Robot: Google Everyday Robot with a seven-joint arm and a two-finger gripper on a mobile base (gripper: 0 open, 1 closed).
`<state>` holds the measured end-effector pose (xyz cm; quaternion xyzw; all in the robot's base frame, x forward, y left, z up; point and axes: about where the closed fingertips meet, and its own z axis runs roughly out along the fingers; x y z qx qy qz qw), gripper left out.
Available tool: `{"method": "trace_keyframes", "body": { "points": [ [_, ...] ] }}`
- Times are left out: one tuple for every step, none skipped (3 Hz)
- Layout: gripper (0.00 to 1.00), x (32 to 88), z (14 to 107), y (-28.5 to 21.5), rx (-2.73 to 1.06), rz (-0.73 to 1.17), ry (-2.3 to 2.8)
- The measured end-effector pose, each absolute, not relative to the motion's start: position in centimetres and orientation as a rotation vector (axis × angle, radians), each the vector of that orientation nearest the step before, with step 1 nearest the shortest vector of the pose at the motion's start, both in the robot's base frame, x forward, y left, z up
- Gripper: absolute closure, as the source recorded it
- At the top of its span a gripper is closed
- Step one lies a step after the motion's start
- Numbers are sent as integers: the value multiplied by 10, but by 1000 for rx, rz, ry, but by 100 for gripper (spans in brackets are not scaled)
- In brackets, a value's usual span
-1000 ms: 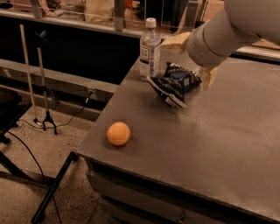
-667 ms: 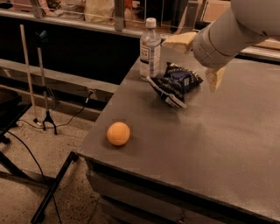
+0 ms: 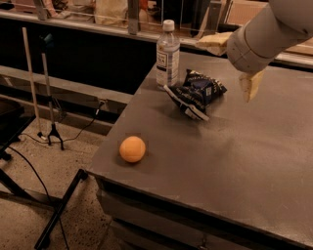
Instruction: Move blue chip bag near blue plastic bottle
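Note:
The blue chip bag (image 3: 196, 93) is a crumpled dark navy foil bag with white lettering. It lies on the grey table (image 3: 234, 156) just right of the blue plastic bottle (image 3: 167, 54), almost touching its base. The bottle is clear with a white cap and white label, and it stands upright near the table's back left corner. My gripper (image 3: 233, 64) hangs above and to the right of the bag, clear of it. Its two pale fingers are spread wide and hold nothing.
An orange ball (image 3: 132, 149) sits near the table's front left edge. A ledge with a shelf of items (image 3: 112, 14) runs behind the table. To the left, a thin stand (image 3: 49, 97) and cables rest on the floor below the table's edge.
My arm has moved to the right, away from the chip bag. The bag stays where it lay beside the bottle. The ball has not moved.

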<state>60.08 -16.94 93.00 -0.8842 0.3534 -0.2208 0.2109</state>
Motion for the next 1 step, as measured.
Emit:
{"method": "trace_keyframes", "body": {
  "points": [
    [0, 601, 930, -169, -2457, -614, 982]
  ]
}}
